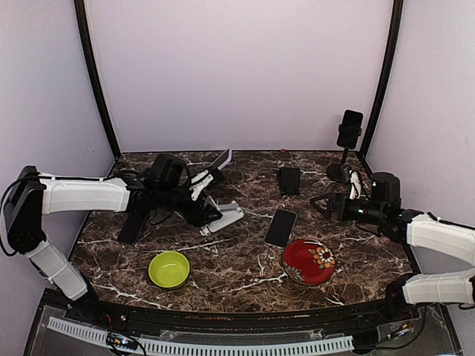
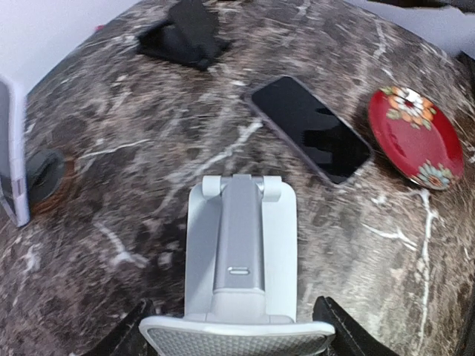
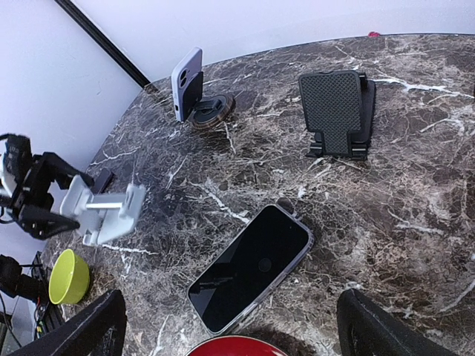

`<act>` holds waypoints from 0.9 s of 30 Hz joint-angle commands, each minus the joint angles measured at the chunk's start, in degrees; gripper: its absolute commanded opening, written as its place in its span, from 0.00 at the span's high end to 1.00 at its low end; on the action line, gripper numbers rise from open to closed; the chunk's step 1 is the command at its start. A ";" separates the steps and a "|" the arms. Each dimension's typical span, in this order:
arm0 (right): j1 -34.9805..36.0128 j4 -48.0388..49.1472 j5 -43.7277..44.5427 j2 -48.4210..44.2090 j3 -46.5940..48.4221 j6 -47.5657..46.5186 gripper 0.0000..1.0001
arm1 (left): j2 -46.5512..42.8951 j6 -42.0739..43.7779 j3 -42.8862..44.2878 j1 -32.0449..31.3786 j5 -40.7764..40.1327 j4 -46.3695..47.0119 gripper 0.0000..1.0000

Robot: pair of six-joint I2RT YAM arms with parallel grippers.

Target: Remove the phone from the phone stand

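The black phone [image 1: 280,227] lies flat on the table [image 1: 237,283] with its screen up, near the middle of the top view. It sits between the white stand [image 2: 239,245] and the red plate [image 1: 308,261] and touches neither, so it looks to be off its stand. The left gripper [image 2: 231,326] has its jaws spread wide around the phone rest plate of the white stand, and they seem to press on both sides of it. The right gripper [image 1: 318,205] is at the right of the top view, jaws wide open, with nothing in them. A purple phone [image 3: 187,80] leans on a round stand [image 3: 211,110] at the upper left of the right wrist view. A dark phone [image 1: 349,128] is clipped high on a tall stand [image 1: 344,159] at the upper right of the top view. The black phone is likely stiff and a bit heavy, and its smooth glass could slip or crack. I think the best hold is on its two long edges, not the glass. Lying flat, it shows little edge to pinch.
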 commanded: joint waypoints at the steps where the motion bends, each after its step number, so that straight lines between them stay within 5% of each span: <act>1: 0.21 1.16 0.61 -0.95 0.05 -0.01 0.01 | -5.31 -7.51 0.80 4.93 -6.80 3.49 0.57; 18: 0.21 1.22 0.41 -1.21 -0.31 0.17 0.01 | -7.98 -22.63 1.11 22.34 -23.36 -1.38 0.66; 27: 0.21 0.64 0.61 -1.73 -0.45 -0.01 0.01 | -3.57 -23.87 6.14 29.35 -23.22 -4.85 0.66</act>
